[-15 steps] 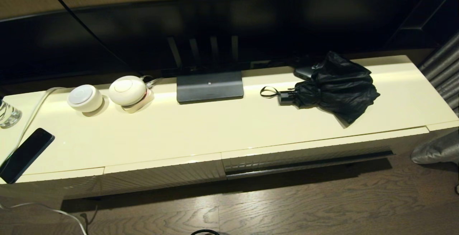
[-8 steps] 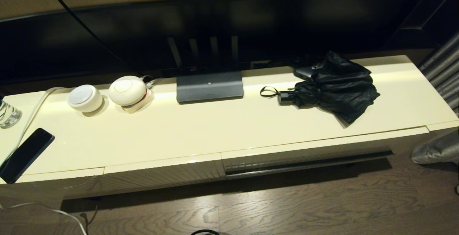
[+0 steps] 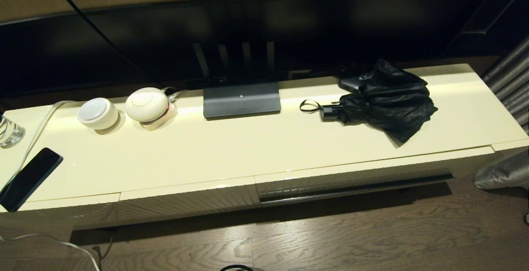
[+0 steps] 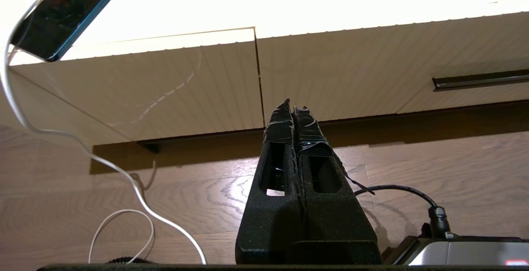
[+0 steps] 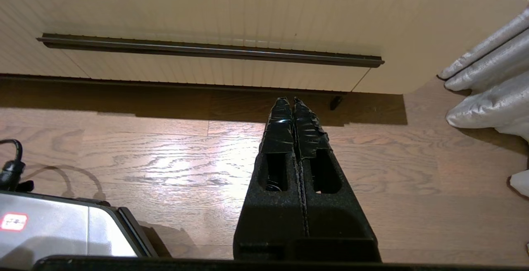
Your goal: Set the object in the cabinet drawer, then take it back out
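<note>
The black folding umbrella (image 3: 384, 99) lies on the cream cabinet top (image 3: 231, 147) at the right, handle and wrist loop pointing left. Below it the cabinet drawer (image 3: 355, 178) is pushed in, its ribbed front and dark underside strip (image 5: 206, 50) facing me. Neither arm shows in the head view. My left gripper (image 4: 292, 108) hangs shut and empty above the wooden floor before the left front panel. My right gripper (image 5: 288, 103) is also shut and empty, low over the floor in front of the drawer.
On the cabinet top stand a black router (image 3: 241, 99), two white round devices (image 3: 146, 104), a glass (image 3: 9, 131) and a dark phone (image 3: 29, 178) with a white cable. Grey curtain (image 3: 506, 172) hangs at the right. Robot base edges (image 5: 62, 229) show on the floor.
</note>
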